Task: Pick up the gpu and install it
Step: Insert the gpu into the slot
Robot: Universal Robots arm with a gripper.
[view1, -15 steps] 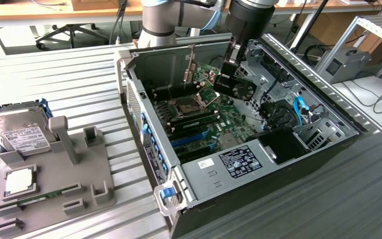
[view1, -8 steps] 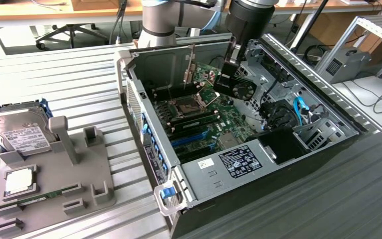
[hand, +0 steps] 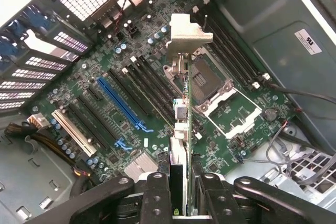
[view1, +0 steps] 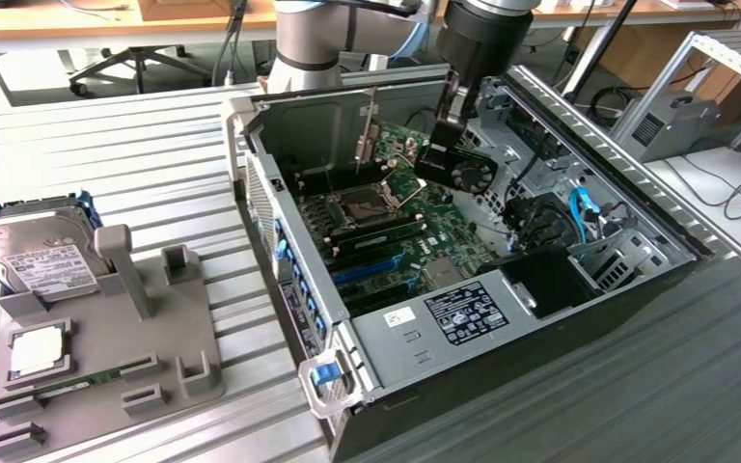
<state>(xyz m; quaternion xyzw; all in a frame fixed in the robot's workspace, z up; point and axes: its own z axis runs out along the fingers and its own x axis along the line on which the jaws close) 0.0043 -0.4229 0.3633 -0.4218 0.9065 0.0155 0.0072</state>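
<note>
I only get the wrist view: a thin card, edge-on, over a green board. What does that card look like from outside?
Observer: It's the gpu. The exterior view shows a black round fan on its face.
Operator: And what is it inside?
Observer: An open computer case, lying on its side on a slatted metal table.
Operator: Anything else on that table?
Observer: On the exterior view's left, a grey holder carries a hard drive.
</note>
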